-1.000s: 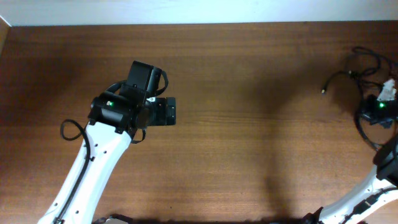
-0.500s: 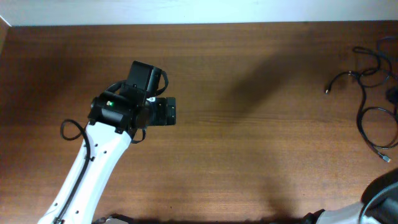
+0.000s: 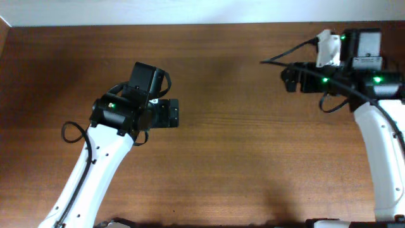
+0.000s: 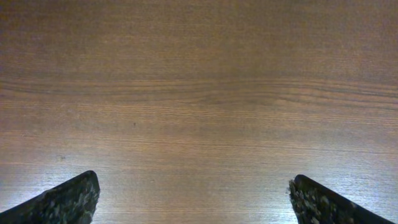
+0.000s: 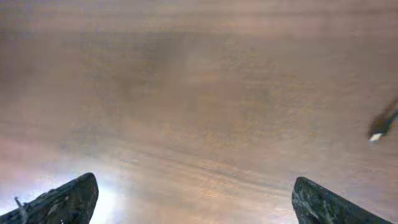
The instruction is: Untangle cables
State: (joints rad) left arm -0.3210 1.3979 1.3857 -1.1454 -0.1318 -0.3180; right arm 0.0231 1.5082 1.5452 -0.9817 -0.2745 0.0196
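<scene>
left claw [image 4: 193, 180] hangs over the wooden table [image 4: 199, 74] with its fingers spread wide, gripping nothing. right claw [image 5: 194, 182] is spread just as wide, also empty (its view is blurred). one cable [image 5: 379, 127], showing only a pale-tipped end, lies off to that claw's right, apart from its fingers.

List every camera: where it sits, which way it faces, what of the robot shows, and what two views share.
Overhead: fixed above, looking straight down at the table; left arm and right arm show.
Left wrist: on the left arm, facing down at wood; open left gripper tips show.
Right wrist: on the right arm, facing down, blurred; open right gripper tips, a cable tip at right.
Shared: all three see the table's wood.
</scene>
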